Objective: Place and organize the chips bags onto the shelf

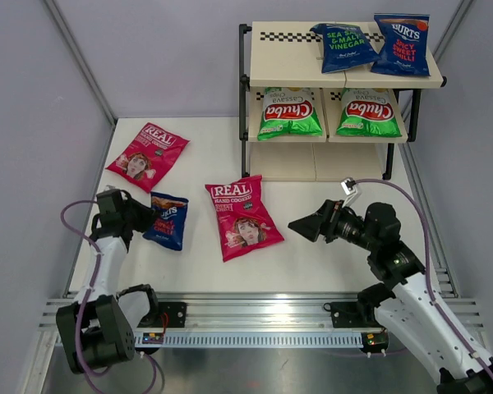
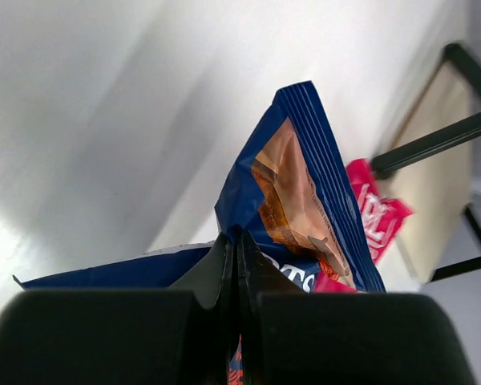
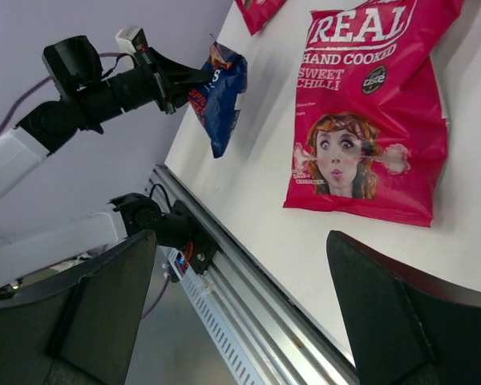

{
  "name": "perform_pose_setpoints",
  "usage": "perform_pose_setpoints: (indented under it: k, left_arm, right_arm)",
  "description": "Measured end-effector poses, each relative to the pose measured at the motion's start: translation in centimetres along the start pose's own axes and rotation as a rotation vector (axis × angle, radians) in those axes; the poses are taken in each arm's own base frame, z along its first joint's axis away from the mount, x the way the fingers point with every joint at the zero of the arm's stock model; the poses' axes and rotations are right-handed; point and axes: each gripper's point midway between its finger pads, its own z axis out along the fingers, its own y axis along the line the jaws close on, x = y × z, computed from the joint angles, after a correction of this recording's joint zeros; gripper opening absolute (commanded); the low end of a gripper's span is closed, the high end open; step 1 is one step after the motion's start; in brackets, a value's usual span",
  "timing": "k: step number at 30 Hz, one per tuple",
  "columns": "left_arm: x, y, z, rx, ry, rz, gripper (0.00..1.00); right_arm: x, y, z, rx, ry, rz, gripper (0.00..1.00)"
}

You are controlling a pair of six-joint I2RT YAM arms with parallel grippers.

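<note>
1. A small dark blue chips bag (image 1: 166,222) sits well in front of the shelf (image 1: 292,61) and far off to its left, near the table's front edge.
2. The left gripper (image 1: 148,217) has its two black fingers pressed together on the left side edge of this blue bag. The pinched side is raised. I cannot tell whether the lower end touches the table (image 1: 205,271).
3. A pink-red chips bag (image 1: 241,217) lies flat on the table in front of the shelf's left end, just beside the blue one.
4. A second pink-red bag (image 1: 148,156) lies flat further left of the shelf, level with its lower boards.
5. On the shelf's top board two more dark blue bags lie side by side at the right end, one with green lettering (image 1: 345,45) and one with red lettering (image 1: 401,45).
6. On the shelf's middle board two green-and-white bags rest side by side, one to the left (image 1: 289,113) and one to the right (image 1: 368,113).
7. The right gripper (image 1: 306,226) hangs in front of the shelf, pointing left towards the nearer pink-red bag. Its fingers are spread wide apart and hold nothing.
</note>
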Motion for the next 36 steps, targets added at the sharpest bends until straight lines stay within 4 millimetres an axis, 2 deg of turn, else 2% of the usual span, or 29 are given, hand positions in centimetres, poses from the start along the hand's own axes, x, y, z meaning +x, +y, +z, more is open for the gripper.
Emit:
perform_pose_setpoints:
  k: [6,9,14,20,24,27,31,36]
  left_arm:
    - [0.3,-1.8,-1.7,0.114,-0.064,-0.171,0.0]
    - [0.5,-3.8,-3.3,0.21,-0.086,-0.252,0.0]
    - [1.8,-8.5,-6.2,0.374,-0.04,-0.346,0.0]
    - [5.0,-13.0,-8.9,0.467,0.11,-0.458,0.0]
    - [5.8,-16.0,-11.8,0.535,0.14,-0.516,0.0]
    - [6.4,-18.6,-14.6,0.597,0.167,-0.554,0.0]
    - [7.1,-20.7,-17.3,0.649,0.201,-0.599,0.0]
    - [8.7,-21.7,-18.0,0.652,0.242,-0.624,0.0]
  right_arm:
    - [0.6,-0.8,2.2,-0.102,-0.06,0.14,0.94]
    - [1.2,-0.3,3.4,-0.148,-0.06,0.176,0.94]
    - [3.4,3.3,5.8,-0.258,-0.034,0.105,0.95]
    - [6.5,5.9,9.3,-0.306,-0.073,-0.068,0.95]
    - [8.4,8.0,11.3,-0.329,-0.12,-0.196,0.94]
    - [8.1,9.0,12.6,-0.326,-0.199,-0.254,0.93]
    - [6.3,9.9,13.8,-0.314,-0.299,-0.308,0.92]
    - [3.4,12.8,13.6,-0.348,-0.424,-0.349,0.9]
